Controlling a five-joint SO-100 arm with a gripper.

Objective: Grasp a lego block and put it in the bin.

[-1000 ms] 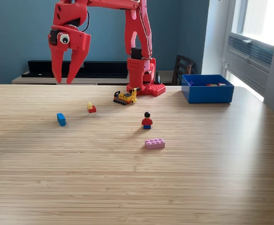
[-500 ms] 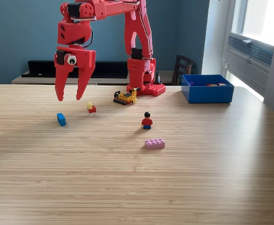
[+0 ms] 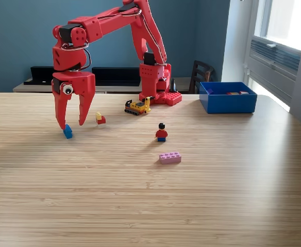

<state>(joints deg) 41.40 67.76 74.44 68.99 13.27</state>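
One blue lego block [image 3: 67,133] runs away from camera.

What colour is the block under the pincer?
Blue; the block shows clearly in the exterior view, below the open pincer.

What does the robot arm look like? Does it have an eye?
The arm is bright red plastic, built from blocky segments on a red base. Black motor parts show at the joints, and a thin black cable loops near the wrist. The gripper has two long, pointed red fingers like a claw. One round white googly eye with a black pupil sits on it.
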